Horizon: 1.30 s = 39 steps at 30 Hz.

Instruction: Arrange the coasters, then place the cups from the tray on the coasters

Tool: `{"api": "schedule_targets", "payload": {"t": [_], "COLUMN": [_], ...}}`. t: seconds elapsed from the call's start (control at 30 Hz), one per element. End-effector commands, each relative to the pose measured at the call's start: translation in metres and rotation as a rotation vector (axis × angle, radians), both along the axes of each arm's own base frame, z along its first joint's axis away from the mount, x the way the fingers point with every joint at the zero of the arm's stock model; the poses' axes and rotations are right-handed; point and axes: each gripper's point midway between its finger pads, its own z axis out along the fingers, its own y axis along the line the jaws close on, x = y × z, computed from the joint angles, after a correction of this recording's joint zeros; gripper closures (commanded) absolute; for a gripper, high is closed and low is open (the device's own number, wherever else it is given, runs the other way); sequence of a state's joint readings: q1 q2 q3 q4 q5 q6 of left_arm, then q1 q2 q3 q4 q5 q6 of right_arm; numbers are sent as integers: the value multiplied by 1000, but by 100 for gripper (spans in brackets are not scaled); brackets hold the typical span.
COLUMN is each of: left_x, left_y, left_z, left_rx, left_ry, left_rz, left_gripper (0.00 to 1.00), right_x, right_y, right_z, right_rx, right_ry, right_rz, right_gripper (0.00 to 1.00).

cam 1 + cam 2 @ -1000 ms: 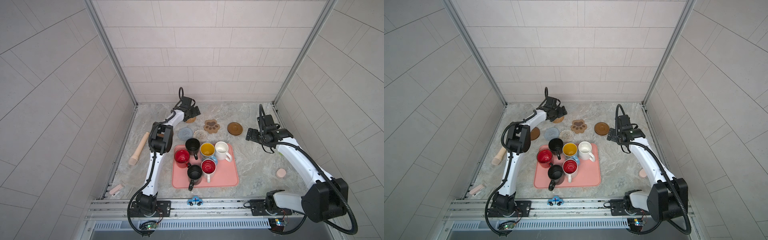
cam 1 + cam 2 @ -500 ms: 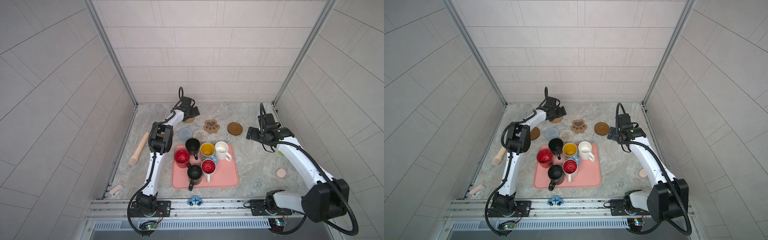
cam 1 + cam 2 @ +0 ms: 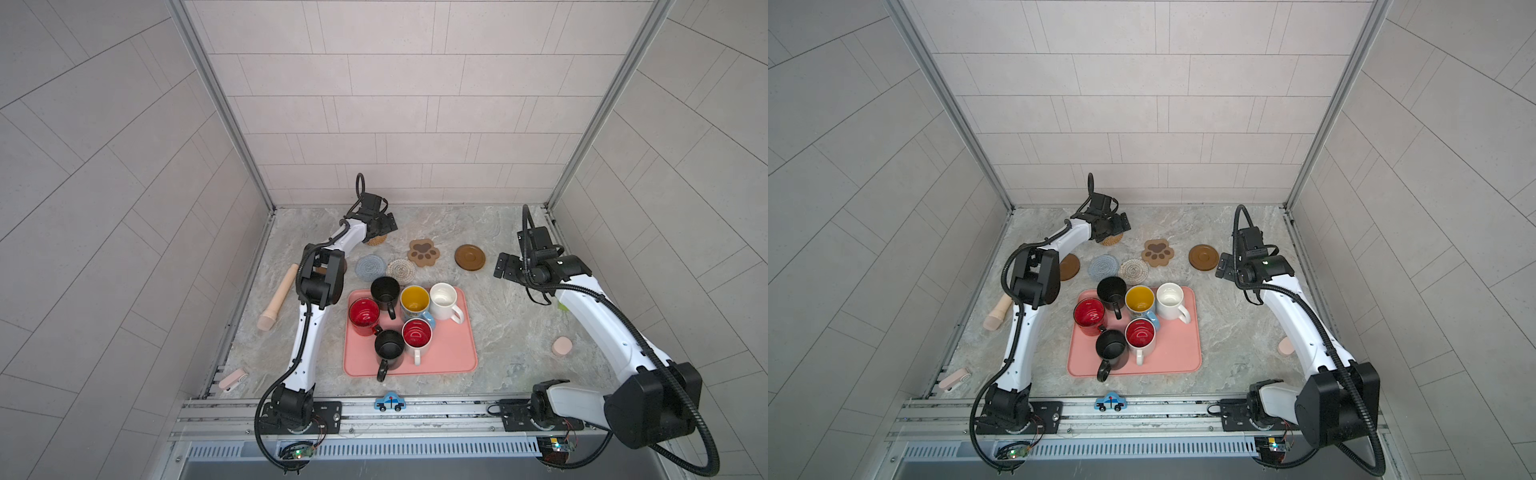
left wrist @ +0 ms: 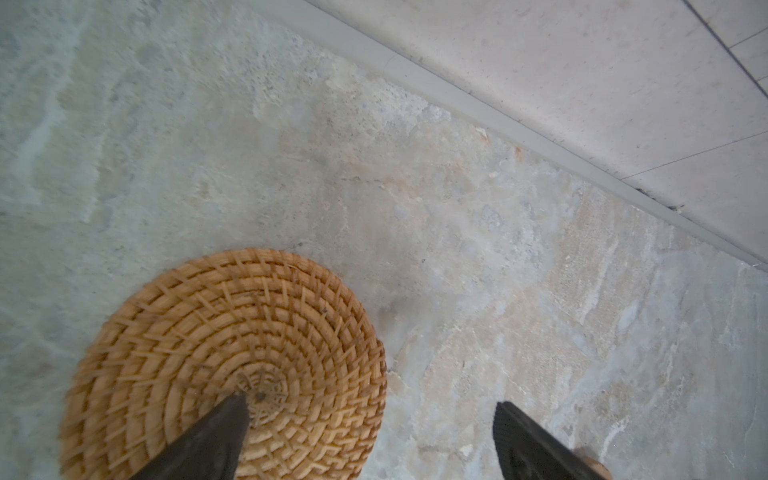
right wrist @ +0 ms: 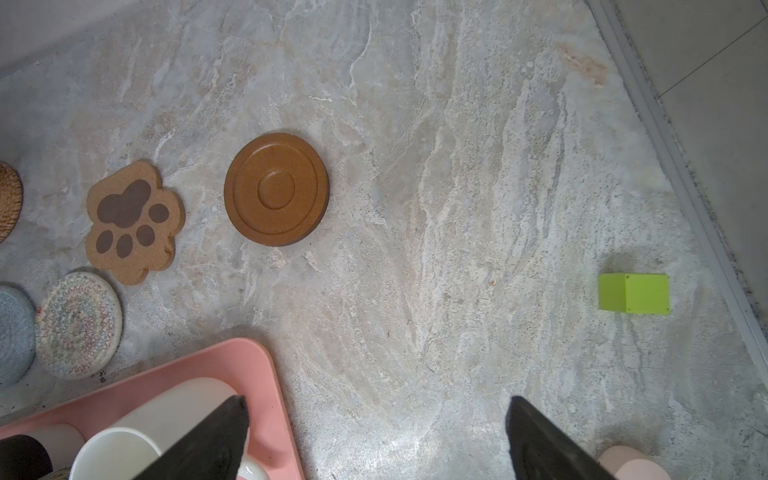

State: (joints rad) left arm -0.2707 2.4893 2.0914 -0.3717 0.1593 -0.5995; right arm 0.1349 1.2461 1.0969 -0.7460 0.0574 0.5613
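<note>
Almost nothing moved since earlier frame. Left pincer (image 4: 370,405) wide open, empty, over rattan coaster (image 4: 208,340) at back of surface (image 3: 503,328). Right pincer (image 5: 376,403) wide open, empty. Six cups (image 3: 414,299) on tray (image 3: 451,353); arranging likely unfinished.

Jaws spread wide: left tool (image 4: 370,402), right tool (image 5: 377,399).

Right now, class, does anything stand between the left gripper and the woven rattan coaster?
Nothing visible does. In the left wrist view the left gripper is open over the woven rattan coaster: one finger above its centre, the other above the table. Contact cannot be judged.
</note>
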Motion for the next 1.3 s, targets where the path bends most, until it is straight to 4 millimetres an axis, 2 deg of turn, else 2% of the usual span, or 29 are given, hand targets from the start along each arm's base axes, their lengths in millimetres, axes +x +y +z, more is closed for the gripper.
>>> {"api": "schedule_targets", "payload": {"t": [0.0, 0.13, 0.27, 0.37, 0.5, 0.7, 0.83, 1.03, 1.27], "left_x": [-5, -1, -4, -13, -32, -76, -109, -153, -192], "left_y": [-3, -5, -12, -15, -13, 0, 10, 25, 38], "left_z": [1, 32, 55, 76, 115, 155, 158, 153, 160], "left_rx": [-19, -24, -51, -64, -85, -93, -98, -100, -112], "left_ry": [25, -34, -63, -86, -181, -246, -240, -202, -185], "left_rz": [-44, -65, -94, -118, -140, -148, -131, -98, -67], "left_gripper": [0, 0, 0, 0, 0, 0, 0, 0, 0], "right_x": [7, 16, 25, 34, 47, 74, 100, 126, 152], "right_y": [-2, -2, 4, 13, 30, 61, 96, 141, 174], "right_z": [28, 51, 56, 50, 40, 15, -9, -47, -79], "right_rx": [-27, -49, -32, 8, 104, 239, 361, 379, 458], "right_ry": [-84, -142, -159, -148, -119, -71, -35, 59, 110], "right_rz": [16, 42, 65, 92, 110, 166, 218, 275, 272], "right_gripper": [2, 2, 2, 2, 2, 4, 9, 11, 15]}}
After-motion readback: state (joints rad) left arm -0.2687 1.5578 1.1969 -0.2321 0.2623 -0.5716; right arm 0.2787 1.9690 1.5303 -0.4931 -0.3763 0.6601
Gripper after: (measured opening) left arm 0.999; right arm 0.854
